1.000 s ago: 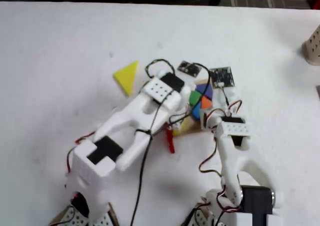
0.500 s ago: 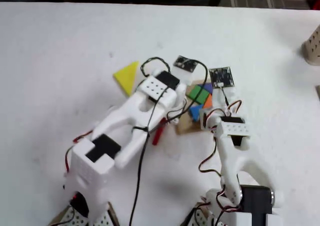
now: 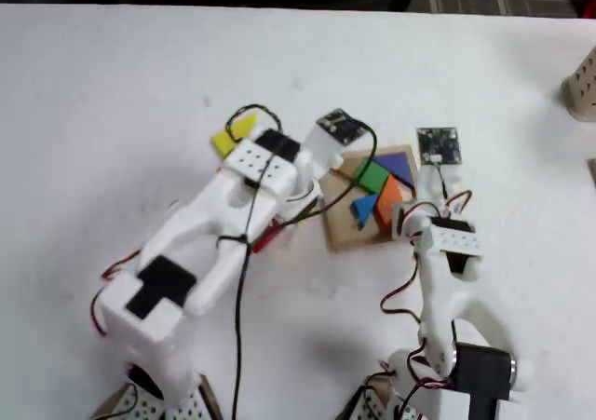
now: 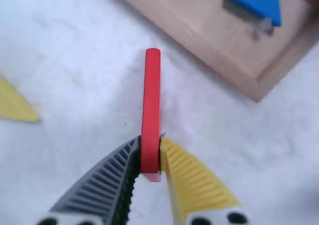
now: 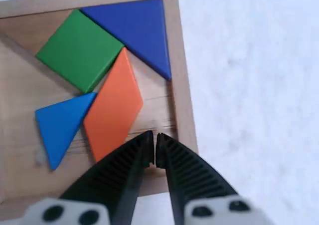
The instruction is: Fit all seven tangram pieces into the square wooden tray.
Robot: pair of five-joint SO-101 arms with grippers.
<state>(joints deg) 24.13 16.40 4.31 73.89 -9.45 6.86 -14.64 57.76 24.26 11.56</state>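
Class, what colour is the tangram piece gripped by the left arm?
The piece is red; clearest in the left wrist view.

A white table [image 3: 112, 94] is carrying everything, its top looking soft and faintly mottled up close. The square wooden tray [image 3: 343, 234] is lying flat on it, a little past centre toward three o'clock and turned slightly off square to the table's edges. A yellow triangle [image 3: 223, 139] is lying on the bare top at about ten o'clock from the tray, apart from it. A pale perforated block [image 3: 585, 87] is standing at the table's three o'clock edge, toward two o'clock from the tray
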